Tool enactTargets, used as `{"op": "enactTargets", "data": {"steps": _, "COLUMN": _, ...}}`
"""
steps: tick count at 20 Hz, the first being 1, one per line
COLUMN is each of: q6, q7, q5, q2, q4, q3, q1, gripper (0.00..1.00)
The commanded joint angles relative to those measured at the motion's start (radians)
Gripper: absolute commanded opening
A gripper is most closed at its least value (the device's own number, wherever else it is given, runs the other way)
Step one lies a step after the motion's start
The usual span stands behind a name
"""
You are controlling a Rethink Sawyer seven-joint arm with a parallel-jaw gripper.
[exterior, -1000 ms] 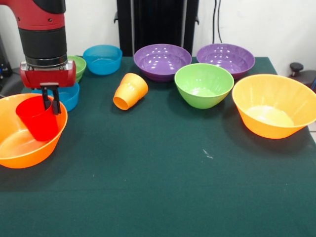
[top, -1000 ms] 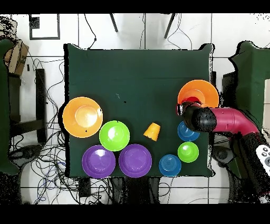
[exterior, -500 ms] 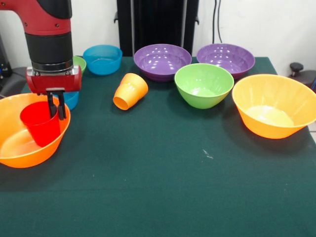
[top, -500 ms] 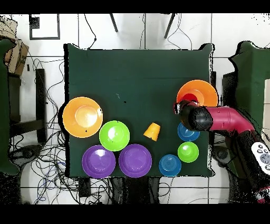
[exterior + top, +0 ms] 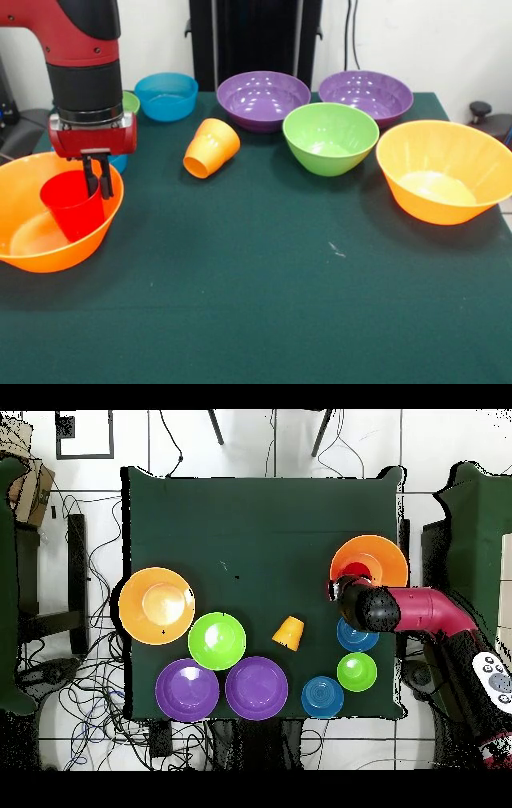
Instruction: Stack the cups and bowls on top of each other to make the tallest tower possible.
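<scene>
Green-clothed table (image 5: 264,304) carries bowls (image 5: 330,138) and a tipped orange cup (image 5: 211,147).

glossy plastic shines on the purple bowls (image 5: 263,99), highlights on their walls. the orange cup (image 5: 211,147) looks smooth plastic with a ridged band. the table (image 5: 272,280) wears matt green cloth.

item count

cups: two, one red (image 5: 72,210), one orange (image 5: 211,147). bowls: eight, namely two orange (image 5: 20,244) (image 5: 445,171), two purple (image 5: 263,100) (image 5: 366,95), two green (image 5: 330,138) (image 5: 357,672), two blue (image 5: 166,96) (image 5: 358,634).
</scene>
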Motion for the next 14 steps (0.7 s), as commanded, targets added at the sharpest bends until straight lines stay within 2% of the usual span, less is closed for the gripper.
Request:
{"op": "enactTargets", "data": {"steps": 1, "q6": -0.048, "q7": -0.072, "q5": -0.096, "q2": 0.033, "q4": -0.034, "q3": -0.031, "q1": 0.036, "gripper": 0.0}}
{"op": "enactTargets", "data": {"steps": 10, "q6": -0.076, "q7": -0.016, "q5": -0.094, "q2": 0.014, "q4": 0.0, "q3": -0.058, "q1": 0.063, "gripper": 0.0}}
{"op": "enactTargets", "data": {"steps": 14, "q6": -0.102, "q7": 0.028, "q5": -0.089, "q2": 0.009, "q4": 0.014, "q3": -0.085, "q1": 0.097, "gripper": 0.0}}
